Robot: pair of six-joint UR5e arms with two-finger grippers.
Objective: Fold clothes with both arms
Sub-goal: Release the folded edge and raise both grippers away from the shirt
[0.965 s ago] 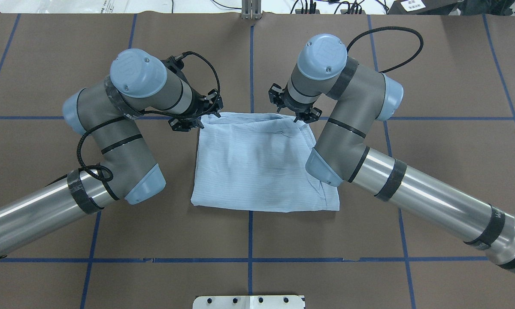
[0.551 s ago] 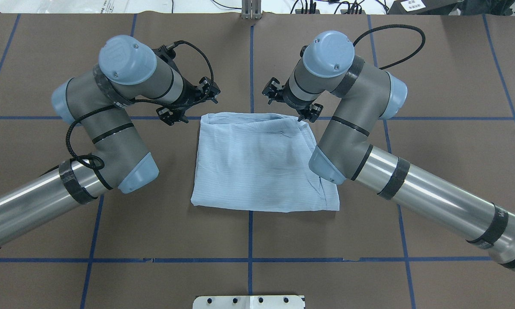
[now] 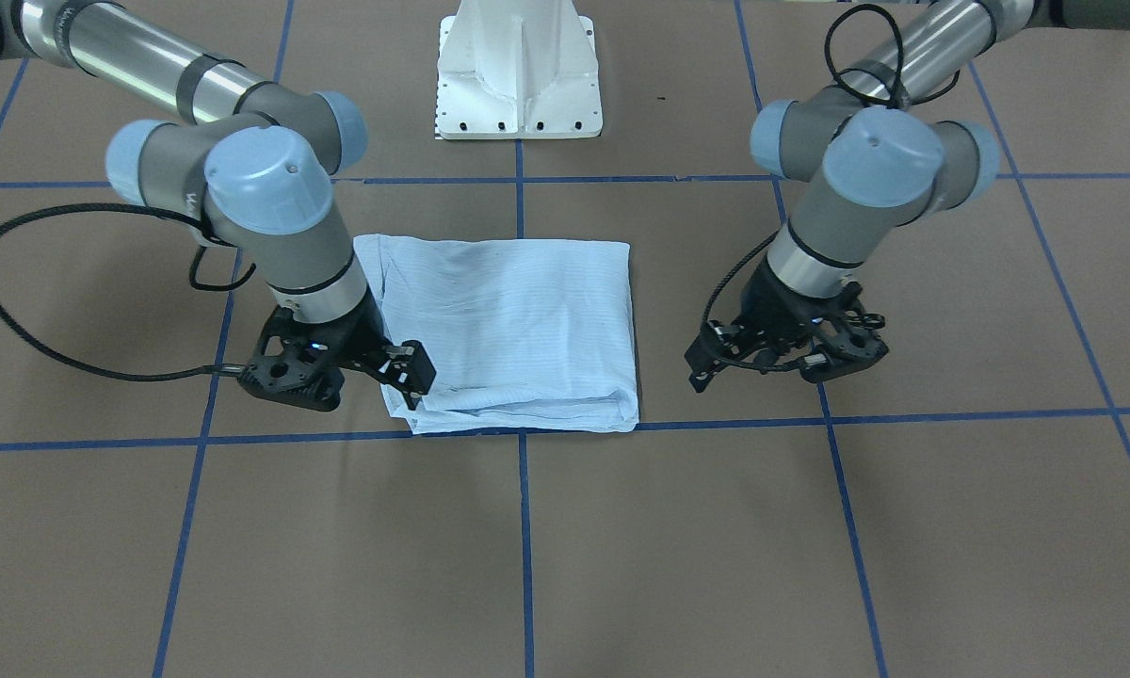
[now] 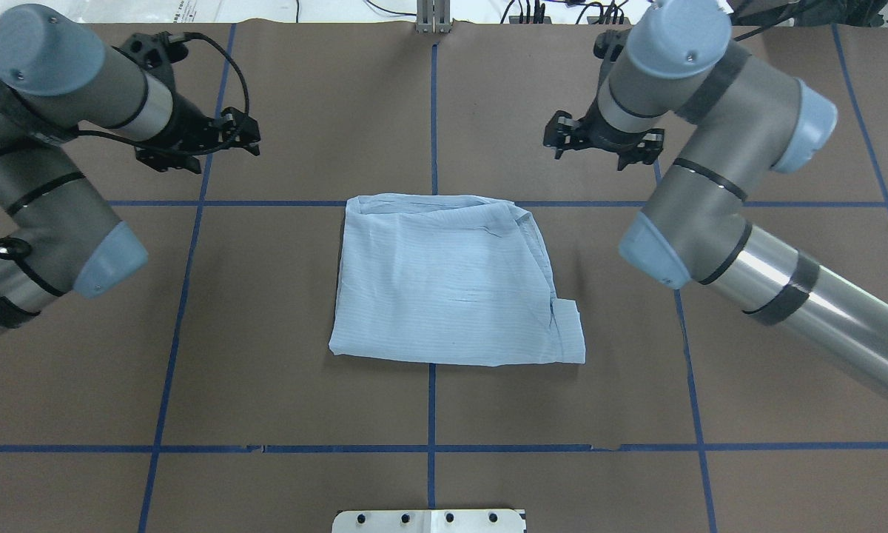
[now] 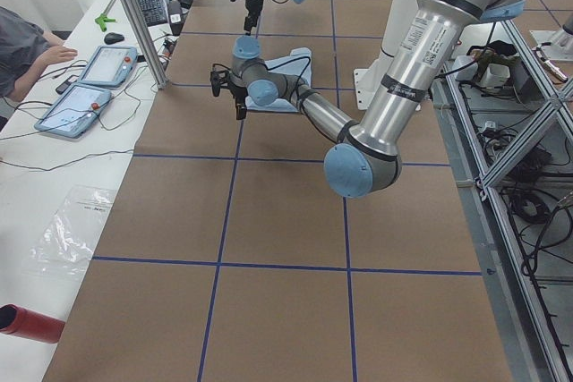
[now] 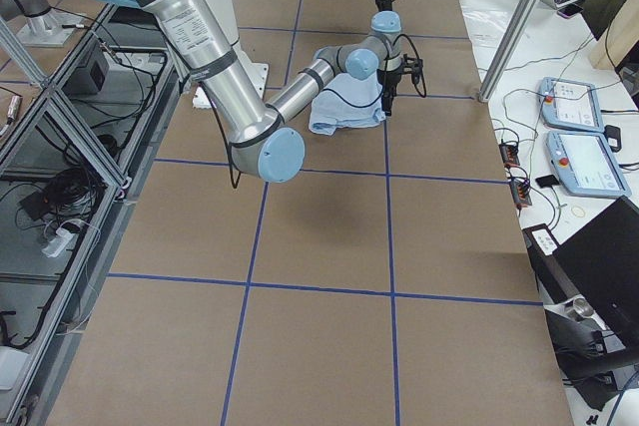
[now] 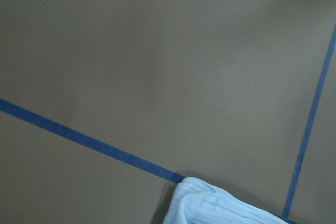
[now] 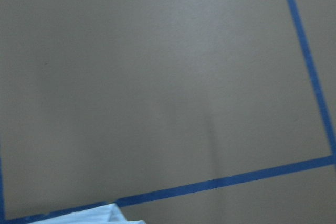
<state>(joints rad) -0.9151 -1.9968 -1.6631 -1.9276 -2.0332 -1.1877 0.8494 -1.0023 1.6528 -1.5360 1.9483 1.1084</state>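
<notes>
We see only one corner of the shirt (image 7: 210, 205) in each wrist view; the right gripper (image 3: 412, 372) hides part of its edge from the front.

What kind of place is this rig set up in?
Most likely a robotics lab workcell: the table is covered in brown paper gridded with blue tape, a side bench holds two teach-pendant tablets and cables, and aluminium framing with loose wiring runs beside the robot's white pedestal.
</notes>
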